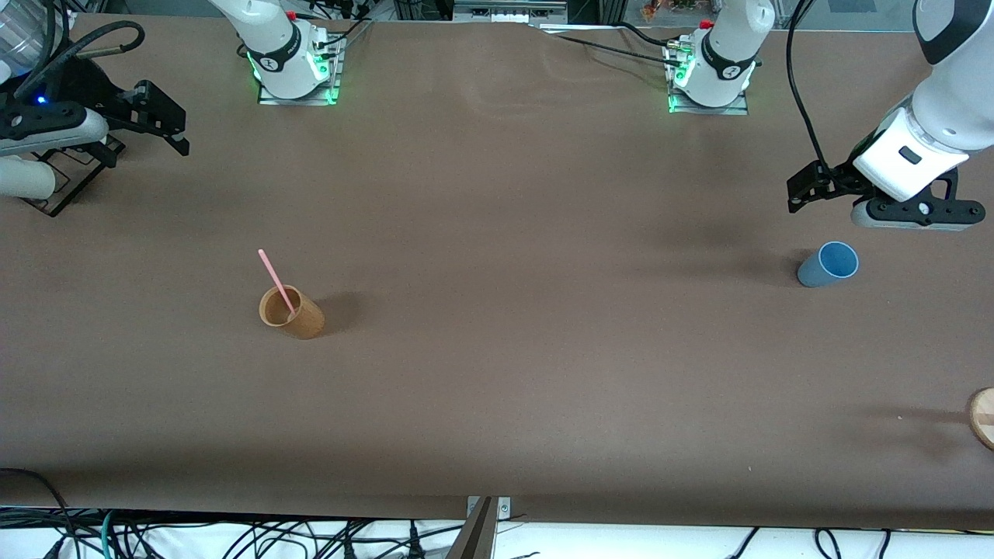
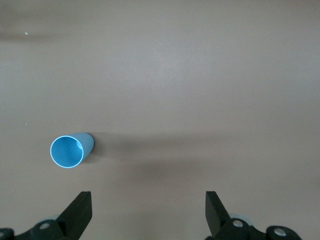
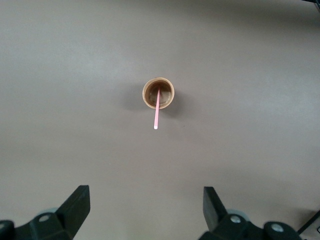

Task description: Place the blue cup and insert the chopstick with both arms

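The blue cup (image 1: 828, 264) stands upright on the table toward the left arm's end; it also shows in the left wrist view (image 2: 70, 150). The pink chopstick (image 1: 277, 282) leans inside an orange-brown cup (image 1: 291, 312) toward the right arm's end; the right wrist view shows the chopstick (image 3: 156, 112) in that cup (image 3: 158, 93). My left gripper (image 1: 796, 194) is open and empty over bare table beside the blue cup, seen also in its own view (image 2: 148, 205). My right gripper (image 1: 167, 128) is open and empty, high over bare table, seen also in its own view (image 3: 146, 202).
A round wooden piece (image 1: 982, 418) lies at the table's edge, nearer to the camera than the blue cup. A black wire rack (image 1: 66, 182) sits under the right arm. A grey pointed object (image 1: 477, 532) lies at the table's near edge.
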Tool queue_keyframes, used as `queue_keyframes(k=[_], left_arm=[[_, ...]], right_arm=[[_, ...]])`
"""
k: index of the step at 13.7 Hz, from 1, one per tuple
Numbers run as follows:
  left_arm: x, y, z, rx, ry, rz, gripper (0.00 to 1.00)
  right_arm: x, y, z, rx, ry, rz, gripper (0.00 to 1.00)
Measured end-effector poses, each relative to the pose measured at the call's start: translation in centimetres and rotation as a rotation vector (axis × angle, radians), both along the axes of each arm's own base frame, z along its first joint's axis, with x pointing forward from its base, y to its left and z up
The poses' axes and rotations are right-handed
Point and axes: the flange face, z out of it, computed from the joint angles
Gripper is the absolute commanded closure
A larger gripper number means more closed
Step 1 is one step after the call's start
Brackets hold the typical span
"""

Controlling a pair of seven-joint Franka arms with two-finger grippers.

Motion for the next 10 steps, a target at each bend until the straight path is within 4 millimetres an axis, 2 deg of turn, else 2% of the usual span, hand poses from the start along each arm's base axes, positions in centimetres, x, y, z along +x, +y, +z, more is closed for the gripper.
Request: queue_keyframes(k=[6,10], left_arm=[[0.0,-0.1,0.3,-0.001,-0.006,-0.002,0.0],[0.0,-0.1,0.3,-0.001,-0.007,-0.002,0.0]], right_arm=[[-0.6,0.1,-0.3,-0.005,0.007,0.001,0.0],[-0.7,0.1,-1.8,-0.009,0.034,0.001,0.0]])
